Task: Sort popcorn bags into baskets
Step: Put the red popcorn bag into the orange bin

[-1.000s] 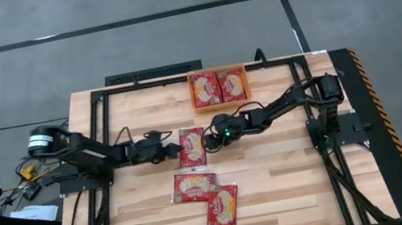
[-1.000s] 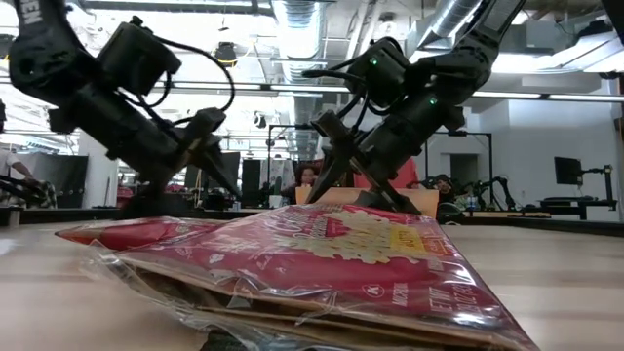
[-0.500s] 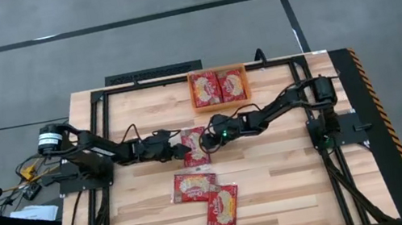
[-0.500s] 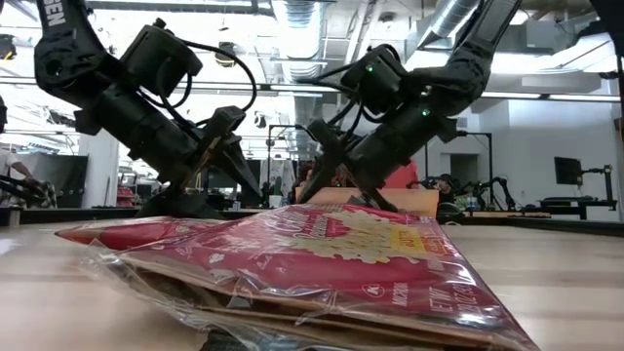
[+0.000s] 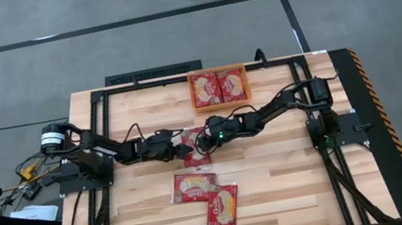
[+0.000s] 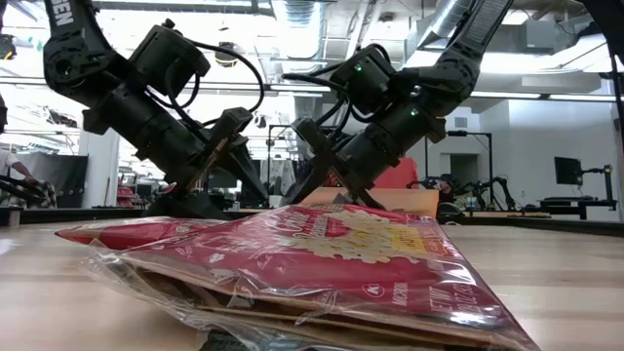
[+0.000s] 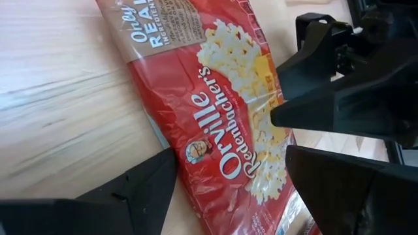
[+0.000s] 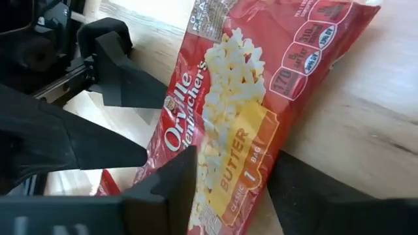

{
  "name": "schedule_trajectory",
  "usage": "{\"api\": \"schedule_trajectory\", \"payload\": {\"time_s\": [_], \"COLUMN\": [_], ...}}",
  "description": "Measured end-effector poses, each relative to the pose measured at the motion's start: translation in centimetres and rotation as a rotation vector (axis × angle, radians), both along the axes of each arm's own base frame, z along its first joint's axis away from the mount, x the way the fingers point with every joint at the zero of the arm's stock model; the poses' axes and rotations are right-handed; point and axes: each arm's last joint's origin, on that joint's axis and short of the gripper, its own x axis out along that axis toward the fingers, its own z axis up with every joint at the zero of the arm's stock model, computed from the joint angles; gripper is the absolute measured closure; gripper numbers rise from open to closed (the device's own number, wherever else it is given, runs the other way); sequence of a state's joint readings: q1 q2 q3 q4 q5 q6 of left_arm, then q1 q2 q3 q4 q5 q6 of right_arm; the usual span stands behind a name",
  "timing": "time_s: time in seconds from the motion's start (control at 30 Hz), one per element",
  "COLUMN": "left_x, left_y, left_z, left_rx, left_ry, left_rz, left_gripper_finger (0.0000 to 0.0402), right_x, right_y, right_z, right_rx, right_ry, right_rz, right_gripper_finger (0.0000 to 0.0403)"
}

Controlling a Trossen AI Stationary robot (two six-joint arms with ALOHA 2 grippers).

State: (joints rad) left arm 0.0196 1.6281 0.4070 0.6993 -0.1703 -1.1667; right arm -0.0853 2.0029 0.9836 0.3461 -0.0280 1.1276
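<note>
A red popcorn bag [image 5: 195,153] with a cream centre lies flat at the table's middle. My left gripper [image 5: 182,143] comes at it from the left and my right gripper [image 5: 204,138] from the right; both are low over it and open. In the left wrist view the bag [image 7: 222,130] fills the gap of the left gripper [image 7: 230,156]. In the right wrist view the bag [image 8: 228,98] runs between the fingers of the right gripper [image 8: 232,163]. The orange basket [image 5: 216,73] at the far edge holds two bags. My left gripper has its open fingers slanting down on either side of the bag's printed face [image 7: 196,150]; I cannot tell whether they touch it. My right gripper stands the same way over the bag's "butter" end [image 8: 241,143], and I cannot tell whether it touches.
Two more red bags [image 5: 194,185] [image 5: 223,207] lie overlapping near the table's near edge and fill the low view's foreground [image 6: 312,253]. Bare wood lies to the left and right of them. Black frame rails [image 5: 99,138] run along both sides of the table.
My left gripper has moved toward the table's right and my right gripper toward its left. Both have closed in on the middle bag from opposite sides, so that they now nearly meet over it.
</note>
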Motion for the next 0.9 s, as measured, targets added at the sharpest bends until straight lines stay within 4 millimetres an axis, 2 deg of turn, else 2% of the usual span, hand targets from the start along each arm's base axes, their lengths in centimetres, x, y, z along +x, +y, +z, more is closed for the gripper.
{"api": "schedule_trajectory", "payload": {"time_s": [0.1,0.27,0.33,0.57,0.67,0.9], "left_x": [0.3,0.3,0.3,0.3,0.3,0.1], "left_y": [-0.1,-0.1,-0.1,-0.3,-0.3,-0.1], "left_z": [-0.1,-0.1,-0.1,0.3,1.4,3.5], "left_rx": [0.002,0.006,0.004,-0.025,-0.047,-0.036], "left_ry": [0.001,0.005,0.004,-0.009,-0.063,-0.148], "left_rz": [-0.006,-0.014,-0.014,-0.099,-0.157,-0.167], "left_gripper_finger": [0.0123,0.0123,0.0123,0.0123,0.0123,0.0123], "right_x": [-0.1,-0.1,-0.1,-0.6,-1.1,-3.2], "right_y": [0.0,0.0,0.0,-0.1,-0.6,-3.1], "right_z": [-0.1,-0.2,-0.2,0.7,2.3,6.8], "right_rx": [-0.011,-0.028,-0.032,-0.025,-0.048,-0.107], "right_ry": [0.019,0.025,0.024,0.039,0.041,0.035], "right_rz": [0.008,0.024,0.035,0.059,0.082,0.097], "right_gripper_finger": [0.0256,0.0360,0.0386,0.0380,0.0394,0.0381]}}
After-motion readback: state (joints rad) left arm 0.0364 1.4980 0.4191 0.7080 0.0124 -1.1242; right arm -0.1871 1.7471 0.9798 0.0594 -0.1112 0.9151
